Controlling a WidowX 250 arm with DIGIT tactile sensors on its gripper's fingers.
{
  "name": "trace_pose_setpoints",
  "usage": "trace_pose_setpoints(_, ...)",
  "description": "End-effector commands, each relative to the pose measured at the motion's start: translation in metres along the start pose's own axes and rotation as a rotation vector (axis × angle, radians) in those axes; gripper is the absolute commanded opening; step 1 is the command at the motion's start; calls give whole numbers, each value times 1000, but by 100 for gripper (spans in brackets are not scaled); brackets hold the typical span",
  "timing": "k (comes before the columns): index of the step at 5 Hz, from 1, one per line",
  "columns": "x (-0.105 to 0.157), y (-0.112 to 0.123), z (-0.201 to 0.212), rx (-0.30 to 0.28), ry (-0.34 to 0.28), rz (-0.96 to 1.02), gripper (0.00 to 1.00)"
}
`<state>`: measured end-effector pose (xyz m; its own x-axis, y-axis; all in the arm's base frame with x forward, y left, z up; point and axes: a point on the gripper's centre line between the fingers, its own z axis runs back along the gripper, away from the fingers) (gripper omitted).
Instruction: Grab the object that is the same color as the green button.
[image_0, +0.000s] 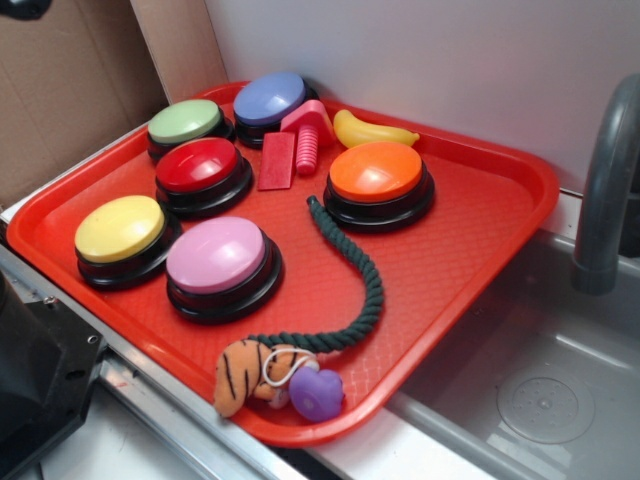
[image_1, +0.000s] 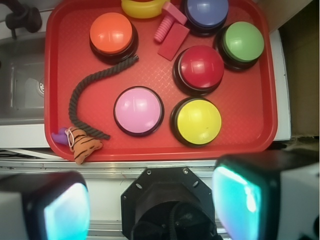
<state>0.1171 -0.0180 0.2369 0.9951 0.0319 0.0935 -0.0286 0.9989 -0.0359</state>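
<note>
The object, a dark green twisted rope (image_0: 370, 290) (image_1: 80, 100), curves across the red tray (image_0: 480, 230) (image_1: 65, 60) from beside the orange button down to a tiger-striped plush (image_0: 245, 375) (image_1: 85, 145) and a purple heart (image_0: 318, 393) (image_1: 60, 136) at the tray's near edge. The green button (image_0: 185, 120) (image_1: 243, 41) sits at the tray's far corner on its black base. My gripper (image_1: 152, 205) hangs high above and behind the tray, over the black robot base. Its jaws stand wide open with nothing between them. It does not clearly show in the exterior view.
On the tray are yellow (image_1: 198, 121), pink (image_1: 138, 110), red (image_1: 200, 67), orange (image_1: 111, 34) and blue-purple (image_1: 205, 12) buttons, a yellow banana (image_0: 370, 130), a pink screw (image_0: 307, 135) and a red block (image_0: 277, 160). A sink (image_0: 540, 380) with a grey faucet (image_0: 605, 190) adjoins the tray.
</note>
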Motion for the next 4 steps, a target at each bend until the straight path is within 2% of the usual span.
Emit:
trace_pose_setpoints(1, 0, 0, 0, 0, 0, 0, 100)
trace_pose_setpoints(2, 7, -4, -5, -29, 31, 78, 100)
trace_pose_setpoints(3, 13, -9, -11, -45, 29, 174, 100)
trace_pose_setpoints(4, 17, -23, -20, -65, 9, 241, 100)
